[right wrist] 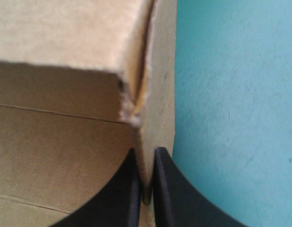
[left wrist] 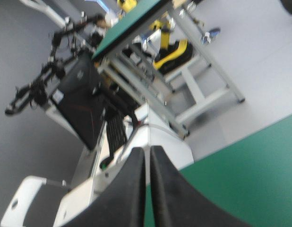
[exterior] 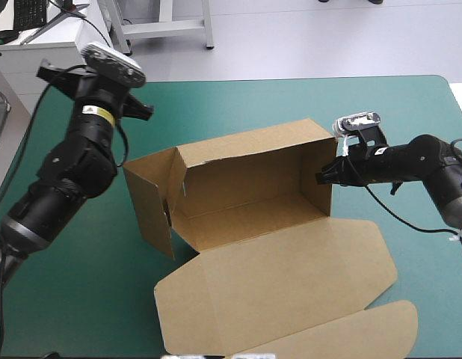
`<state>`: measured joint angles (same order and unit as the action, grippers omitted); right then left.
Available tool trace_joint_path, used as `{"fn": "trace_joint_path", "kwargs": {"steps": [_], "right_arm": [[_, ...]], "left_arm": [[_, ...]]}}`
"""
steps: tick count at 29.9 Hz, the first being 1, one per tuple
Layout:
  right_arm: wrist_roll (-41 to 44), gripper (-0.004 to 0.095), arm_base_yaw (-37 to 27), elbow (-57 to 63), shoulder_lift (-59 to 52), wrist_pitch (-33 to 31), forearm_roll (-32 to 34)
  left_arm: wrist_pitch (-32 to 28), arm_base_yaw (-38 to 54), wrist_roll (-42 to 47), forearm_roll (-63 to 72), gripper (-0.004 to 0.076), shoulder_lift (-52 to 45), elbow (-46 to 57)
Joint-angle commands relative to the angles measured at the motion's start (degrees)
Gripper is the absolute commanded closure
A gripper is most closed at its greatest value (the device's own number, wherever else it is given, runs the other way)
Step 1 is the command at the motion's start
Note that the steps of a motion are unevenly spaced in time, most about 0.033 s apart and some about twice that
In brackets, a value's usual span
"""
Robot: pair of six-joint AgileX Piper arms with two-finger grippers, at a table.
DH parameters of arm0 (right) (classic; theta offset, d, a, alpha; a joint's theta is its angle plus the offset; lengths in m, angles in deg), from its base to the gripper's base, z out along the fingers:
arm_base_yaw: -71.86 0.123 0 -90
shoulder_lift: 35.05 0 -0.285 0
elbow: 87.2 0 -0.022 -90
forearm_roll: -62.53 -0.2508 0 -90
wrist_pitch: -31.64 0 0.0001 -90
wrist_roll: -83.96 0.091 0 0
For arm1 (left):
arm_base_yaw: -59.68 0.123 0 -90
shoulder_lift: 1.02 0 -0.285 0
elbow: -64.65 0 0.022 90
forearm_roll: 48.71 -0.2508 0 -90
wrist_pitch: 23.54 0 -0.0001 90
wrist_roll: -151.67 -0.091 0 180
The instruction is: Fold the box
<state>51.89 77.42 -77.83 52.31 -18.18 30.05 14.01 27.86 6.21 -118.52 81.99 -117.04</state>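
The brown box [exterior: 250, 191] stands in the middle of the teal-green table as an open tray, its far and right walls raised and its lid [exterior: 283, 288] lying flat toward the near edge. The left end flap [exterior: 151, 196] stands splayed outward. My right gripper [exterior: 325, 176] is shut on the box's right wall; in the right wrist view the board [right wrist: 158, 94] runs up between the fingers of the right gripper [right wrist: 146, 189]. My left gripper [left wrist: 148, 165] is shut on nothing, raised above the table's far left and pointing out into the room, apart from the box.
A curved tab of the lid [exterior: 350, 333] reaches the near right part of the table. Bare teal-green cover [exterior: 66, 299] lies to the near left and along the far side [exterior: 291, 97]. The left arm [exterior: 74, 172] hangs over the table's left edge.
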Motion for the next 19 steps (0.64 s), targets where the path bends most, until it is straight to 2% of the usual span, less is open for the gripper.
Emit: {"fn": "trace_joint_path", "kwargs": {"steps": [1, 4, 9, 13, 19], "right_arm": [[9.0, 0.0908, -0.1, -4.4, -1.8, -5.1, 4.7], [10.8, 0.0908, -0.1, -5.0, -1.2, -6.7, 6.1], [13.9, 0.0908, -0.1, -5.0, 2.3, -7.7, 8.8], [14.0, 0.0908, -0.1, -5.9, 6.6, -5.6, 9.0], [14.0, 0.0906, -0.1, -12.5, 13.8, -3.2, 8.7]], "left_arm": [[-0.6, 8.2, -10.7, 14.8, 0.0709, -2.0, -1.8], [-0.6, 16.0, -20.8, 29.9, 0.071, -2.0, -1.7], [0.8, 24.8, -32.5, 48.3, 0.071, -2.0, -1.7], [4.0, 28.0, -37.2, 53.6, 0.071, -1.9, -1.7], [6.1, 28.0, -38.4, 55.3, 0.071, -1.0, -1.0]]}}
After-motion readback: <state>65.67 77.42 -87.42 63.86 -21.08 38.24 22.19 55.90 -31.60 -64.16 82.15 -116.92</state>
